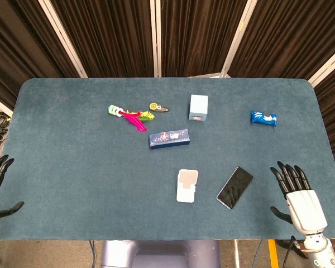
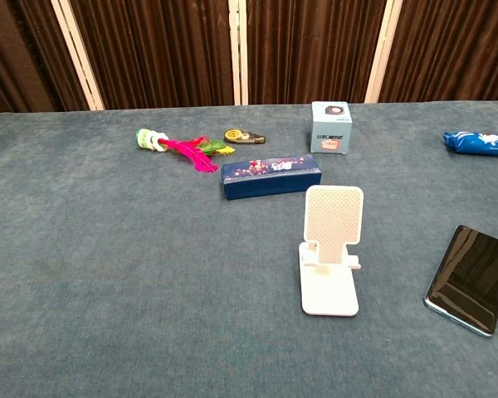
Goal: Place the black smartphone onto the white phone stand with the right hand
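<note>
I had my right hand (image 1: 299,196) empty with fingers spread at the near right edge of the blue surface (image 1: 72,167), the flat black smartphone (image 1: 235,187) lying just to its left, long axis slanting far-right, beside the white plastic phone stand (image 1: 187,185).

- even, bright overhead light; shadows are faint and short.
- the black smartphone (image 2: 471,279) screen shows a soft sheen.
- both views sharp; far curtains (image 1: 195,33) stay dark.
</note>
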Motion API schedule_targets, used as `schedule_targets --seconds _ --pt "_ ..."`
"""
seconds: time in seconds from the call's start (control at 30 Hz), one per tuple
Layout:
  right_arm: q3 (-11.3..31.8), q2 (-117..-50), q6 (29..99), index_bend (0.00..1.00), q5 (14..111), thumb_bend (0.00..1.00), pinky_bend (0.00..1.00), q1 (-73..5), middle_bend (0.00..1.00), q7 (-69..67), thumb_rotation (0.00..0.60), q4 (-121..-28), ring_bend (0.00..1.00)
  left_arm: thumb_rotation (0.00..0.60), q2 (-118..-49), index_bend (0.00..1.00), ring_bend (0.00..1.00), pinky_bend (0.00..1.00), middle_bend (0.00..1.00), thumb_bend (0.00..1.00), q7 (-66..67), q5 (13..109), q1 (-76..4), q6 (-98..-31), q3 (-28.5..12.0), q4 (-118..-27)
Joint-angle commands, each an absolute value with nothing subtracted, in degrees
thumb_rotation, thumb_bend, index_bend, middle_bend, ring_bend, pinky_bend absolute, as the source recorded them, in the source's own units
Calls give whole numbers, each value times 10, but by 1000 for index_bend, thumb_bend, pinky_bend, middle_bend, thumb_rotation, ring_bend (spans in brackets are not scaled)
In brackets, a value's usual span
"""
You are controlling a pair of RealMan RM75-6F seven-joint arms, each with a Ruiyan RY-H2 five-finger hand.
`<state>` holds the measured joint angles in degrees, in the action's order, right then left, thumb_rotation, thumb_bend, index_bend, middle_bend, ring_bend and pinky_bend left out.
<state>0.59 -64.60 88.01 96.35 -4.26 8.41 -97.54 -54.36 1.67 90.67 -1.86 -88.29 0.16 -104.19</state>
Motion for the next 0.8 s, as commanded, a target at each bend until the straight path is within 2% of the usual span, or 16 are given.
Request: schedule_targets --seconds 0.03,0.23,0.37,0.57,0.8 --pt "5 -646 879 0 964 0 0 -43 0 85 600 -975 0 600 -544 0 0 0 0 0 17 906 -18 -883 1 -1042" --pt "3 -645 873 0 966 0 0 -45 0 82 600 -973 0 600 -546 0 0 0 0 0 21 906 -19 -881 1 -1042" --pt "-5 -643 839 0 975 0 0 -63 0 72 600 -965 0 600 -548 0 0 0 0 0 26 904 -20 -880 0 -1043" --pt "-5 -640 722 0 1008 0 0 -151 0 40 600 -921 0 600 -556 0 0 0 0 0 45 885 -28 -863 -6 -1041" --pt "-8 -658 622 13 1072 0 0 -253 10 11 600 -848 0 600 -559 0 0 0 0 0 49 857 -37 -845 -15 -1042"
